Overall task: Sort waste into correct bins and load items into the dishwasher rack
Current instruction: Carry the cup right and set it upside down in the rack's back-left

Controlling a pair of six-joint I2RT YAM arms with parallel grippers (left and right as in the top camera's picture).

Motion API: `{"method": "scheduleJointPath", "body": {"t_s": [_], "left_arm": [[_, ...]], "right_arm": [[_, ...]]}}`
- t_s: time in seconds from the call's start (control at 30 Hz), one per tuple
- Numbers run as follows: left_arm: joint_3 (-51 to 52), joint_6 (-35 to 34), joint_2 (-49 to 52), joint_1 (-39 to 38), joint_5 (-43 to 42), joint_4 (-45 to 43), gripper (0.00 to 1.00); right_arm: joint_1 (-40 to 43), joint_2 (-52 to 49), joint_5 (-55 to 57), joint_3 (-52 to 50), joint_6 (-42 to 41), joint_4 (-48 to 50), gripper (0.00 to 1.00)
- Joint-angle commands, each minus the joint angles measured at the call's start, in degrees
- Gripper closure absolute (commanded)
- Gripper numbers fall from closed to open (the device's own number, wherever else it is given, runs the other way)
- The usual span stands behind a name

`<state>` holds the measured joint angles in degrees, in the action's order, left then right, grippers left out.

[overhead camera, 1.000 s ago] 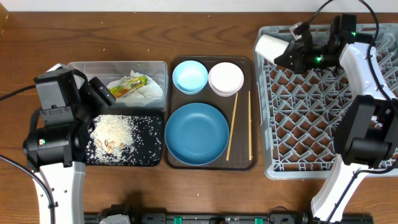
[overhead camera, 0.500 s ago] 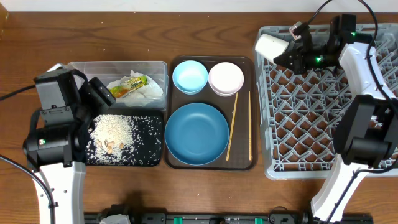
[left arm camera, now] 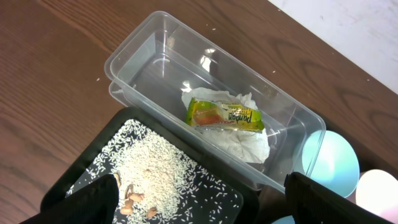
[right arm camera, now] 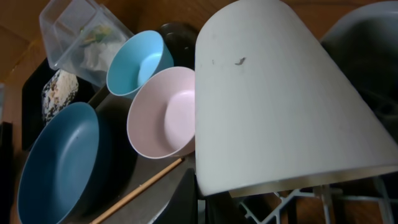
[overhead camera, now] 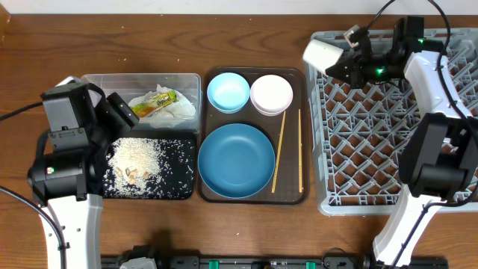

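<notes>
White cup (overhead camera: 323,54): clenched in the jaws of your right gripper (overhead camera: 342,63) and tilted on its side.
Cup position: above the far-left corner of the dishwasher rack (overhead camera: 373,142), overhanging its left rim.
Left gripper (overhead camera: 118,110): jaws spread and holding nothing, hovering where the clear tub (overhead camera: 104,82) meets the black tray (overhead camera: 179,187).
Step in hand: most likely seating the cup in the rack.
Doing it well: carry the cup right until it is fully over the lattice, turn its mouth down, lower it between pegs, then release.
Edges: the rack's left rim lies directly under the cup. The pale-pink bowl (overhead camera: 271,94) sits just left of and nearer than the cup.
Open room: the lattice shows no dishes, though your own right arm lies along the rack's right side.
</notes>
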<state>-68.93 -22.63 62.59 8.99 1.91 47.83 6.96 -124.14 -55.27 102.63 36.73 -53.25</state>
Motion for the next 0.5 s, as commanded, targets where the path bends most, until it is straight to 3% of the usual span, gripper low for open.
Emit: {"method": "scheduleJointPath", "body": {"t_s": [0.0, 0.47], "left_arm": [[-0.6, 0.3, 0.3, 0.3, 0.7, 0.2, 0.12], [-0.6, 0.3, 0.3, 0.3, 0.7, 0.2, 0.12]], "right_arm": [[-0.6, -1.6, -0.2, -0.4, 1.4, -0.1, 0.99], [-0.5, -1.6, 5.8, -2.1, 3.4, -0.2, 0.99]]}}
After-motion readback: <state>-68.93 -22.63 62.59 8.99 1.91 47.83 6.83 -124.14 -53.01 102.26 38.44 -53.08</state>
